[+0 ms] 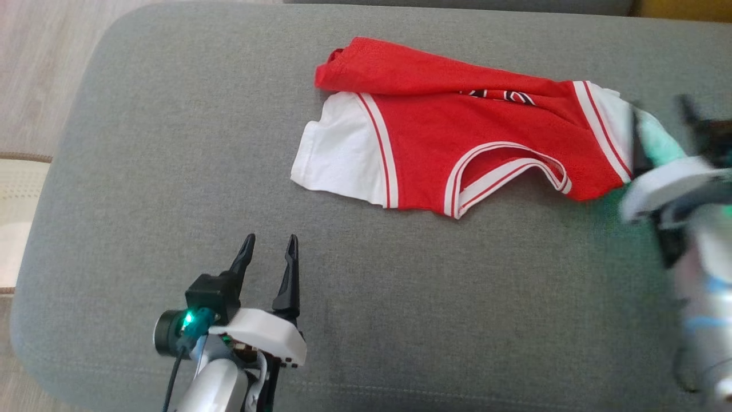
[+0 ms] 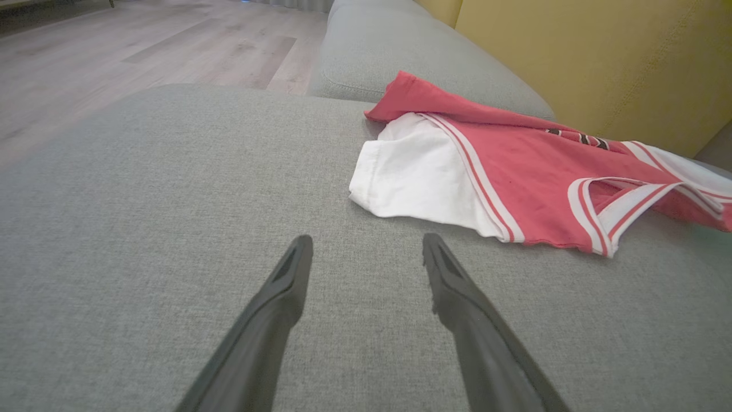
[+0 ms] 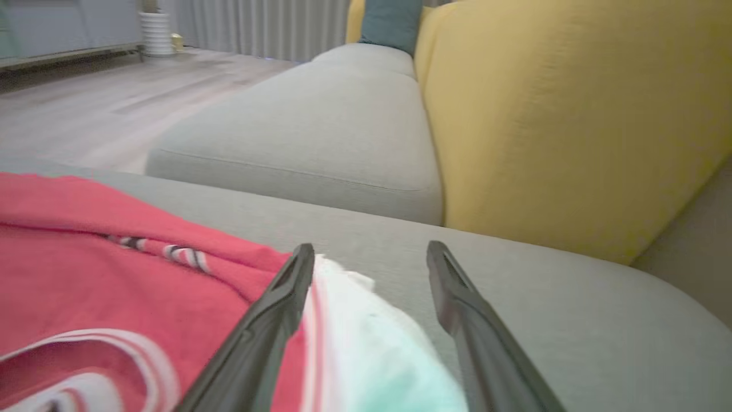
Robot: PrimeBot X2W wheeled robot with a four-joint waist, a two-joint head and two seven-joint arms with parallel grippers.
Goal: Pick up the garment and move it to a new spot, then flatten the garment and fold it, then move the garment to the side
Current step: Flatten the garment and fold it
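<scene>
The garment, a red jersey with white striped trim and a white sleeve at the left end, lies crumpled on the grey cushion. It also shows in the left wrist view and the right wrist view. My right gripper is at the garment's right end, blurred, its fingers standing apart with the white edge lying loose between them. Nearer the front, my left gripper hovers open over bare cushion, short of the garment's white left end.
A second grey cushion adjoins the far side, with a yellow backrest behind. Wooden floor lies beyond the cushion's left edge. Bare cushion surface stretches in front of the garment.
</scene>
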